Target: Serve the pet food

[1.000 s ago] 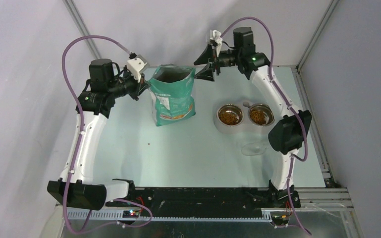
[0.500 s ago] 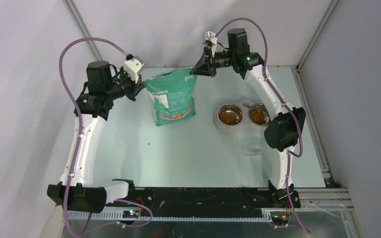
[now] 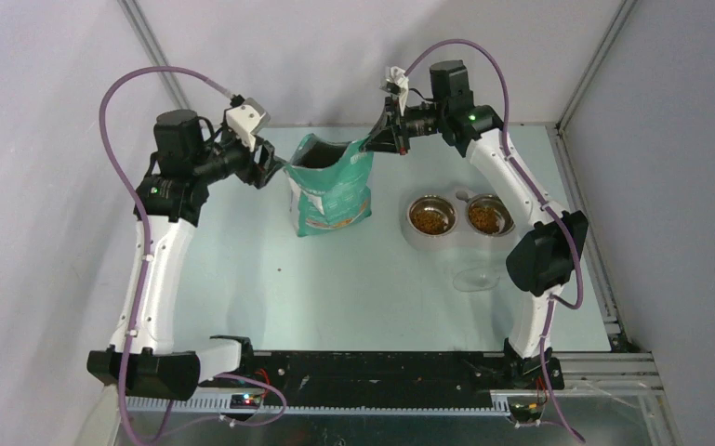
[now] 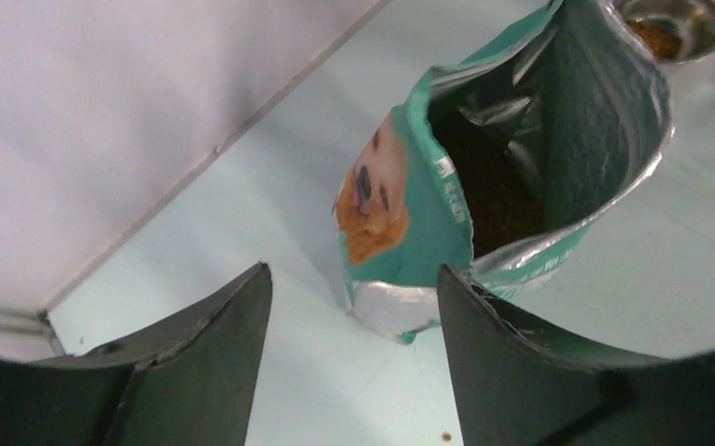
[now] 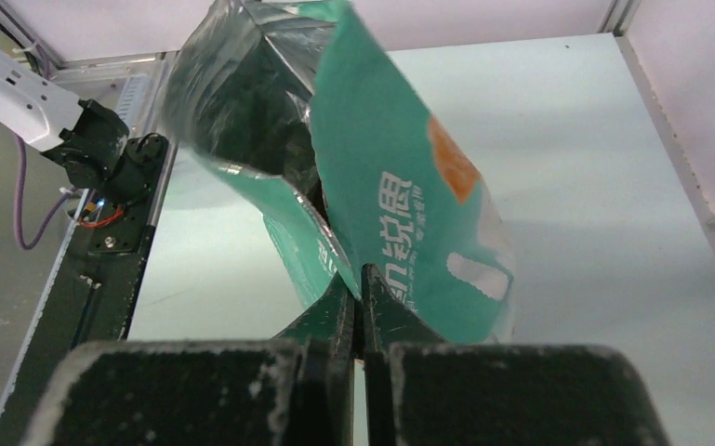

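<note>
Brown pet food (image 3: 431,219) fills the two steel bowls (image 3: 456,198) right of centre. The teal bag (image 3: 329,190) stands upright with its mouth gaping. My right gripper (image 3: 375,144) is shut on the bag's top right edge; in the right wrist view the gripper (image 5: 361,274) pinches the bag (image 5: 400,195) wall. My left gripper (image 3: 274,170) is open just left of the bag's top edge, touching nothing. In the left wrist view the gripper (image 4: 353,279) frames the bag (image 4: 409,232), with dark pet food (image 4: 497,200) deep inside.
A clear plastic scoop (image 3: 477,277) lies on the table in front of the bowls. One stray pellet (image 4: 446,436) sits on the table in front of the bag. The back wall runs close behind the bag.
My right gripper shut on the bag's right edge. My left gripper then let go of the left edge and opened. The bag's mouth, pulled flat a moment ago, gapes again.
</note>
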